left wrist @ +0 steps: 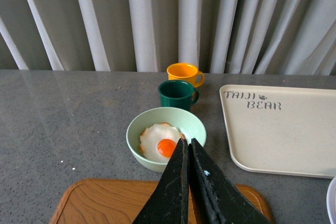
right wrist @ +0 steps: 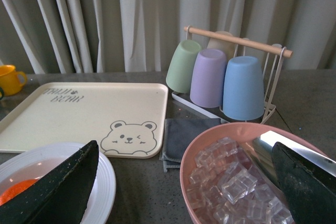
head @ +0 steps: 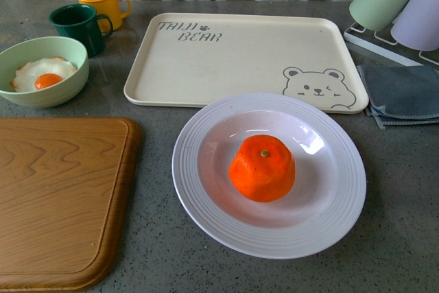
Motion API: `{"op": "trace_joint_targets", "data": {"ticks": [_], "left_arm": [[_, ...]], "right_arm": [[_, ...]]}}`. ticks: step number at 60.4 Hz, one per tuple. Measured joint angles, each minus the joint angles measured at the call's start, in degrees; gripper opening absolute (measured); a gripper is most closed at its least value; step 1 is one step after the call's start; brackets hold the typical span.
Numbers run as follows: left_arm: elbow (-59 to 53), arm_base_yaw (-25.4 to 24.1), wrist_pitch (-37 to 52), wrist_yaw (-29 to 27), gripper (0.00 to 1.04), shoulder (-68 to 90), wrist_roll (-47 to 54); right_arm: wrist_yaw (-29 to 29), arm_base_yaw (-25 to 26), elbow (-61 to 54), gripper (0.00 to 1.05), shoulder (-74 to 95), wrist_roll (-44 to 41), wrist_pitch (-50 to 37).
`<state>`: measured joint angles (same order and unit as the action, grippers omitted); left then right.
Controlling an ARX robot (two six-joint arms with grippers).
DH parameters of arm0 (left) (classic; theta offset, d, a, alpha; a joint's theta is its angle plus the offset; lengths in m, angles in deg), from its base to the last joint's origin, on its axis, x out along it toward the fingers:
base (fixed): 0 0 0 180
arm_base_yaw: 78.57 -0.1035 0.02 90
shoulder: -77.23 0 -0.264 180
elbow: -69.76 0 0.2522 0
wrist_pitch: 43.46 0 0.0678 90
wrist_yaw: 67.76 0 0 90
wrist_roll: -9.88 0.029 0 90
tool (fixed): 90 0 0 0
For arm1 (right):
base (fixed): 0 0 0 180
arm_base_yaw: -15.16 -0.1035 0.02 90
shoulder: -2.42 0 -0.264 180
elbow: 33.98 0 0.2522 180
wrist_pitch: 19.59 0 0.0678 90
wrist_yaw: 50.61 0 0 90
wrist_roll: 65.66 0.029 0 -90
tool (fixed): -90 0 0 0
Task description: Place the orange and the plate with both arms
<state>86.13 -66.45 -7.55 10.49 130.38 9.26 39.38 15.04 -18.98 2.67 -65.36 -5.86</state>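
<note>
The orange (head: 262,168) sits in the middle of the white ridged plate (head: 195,183) on the grey counter, in front of the bear tray. Neither gripper shows in the front view. My left gripper (left wrist: 187,143) is shut and empty, above the wooden board (left wrist: 105,203), its tips pointing at the green bowl (left wrist: 184,121). My right gripper (right wrist: 185,148) is open and empty. One finger is over the plate's edge (right wrist: 107,179), where a sliver of the orange (right wrist: 16,190) shows. The other finger is over a pink bowl of ice cubes (right wrist: 231,182).
A cream bear tray (head: 240,53) lies behind the plate. A wooden board (head: 55,197) lies at the left. Behind it are the green bowl with a fried egg (head: 42,70), a dark green mug (head: 79,25) and a yellow mug (head: 101,1). A grey cloth (head: 401,94) and a cup rack (right wrist: 226,77) are at the right.
</note>
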Motion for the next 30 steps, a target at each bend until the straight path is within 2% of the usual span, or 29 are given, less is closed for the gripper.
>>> {"op": "trace_joint_targets", "data": {"ticks": [20, 24, 30], "left_arm": [[-1.73, -5.49, -13.35, 5.44, 0.02, -15.65, 0.04], [-1.73, -9.66, -17.35, 10.84, 0.02, -20.00, 0.11], [-1.79, -11.76, -20.68, 11.28, 0.02, -23.76, 0.09]], "right_arm": [[0.00, 0.00, 0.00, 0.96, 0.00, 0.00, 0.00], [0.02, 0.00, 0.00, 0.96, 0.00, 0.00, 0.00], [0.00, 0.00, 0.00, 0.96, 0.00, 0.00, 0.00]]}}
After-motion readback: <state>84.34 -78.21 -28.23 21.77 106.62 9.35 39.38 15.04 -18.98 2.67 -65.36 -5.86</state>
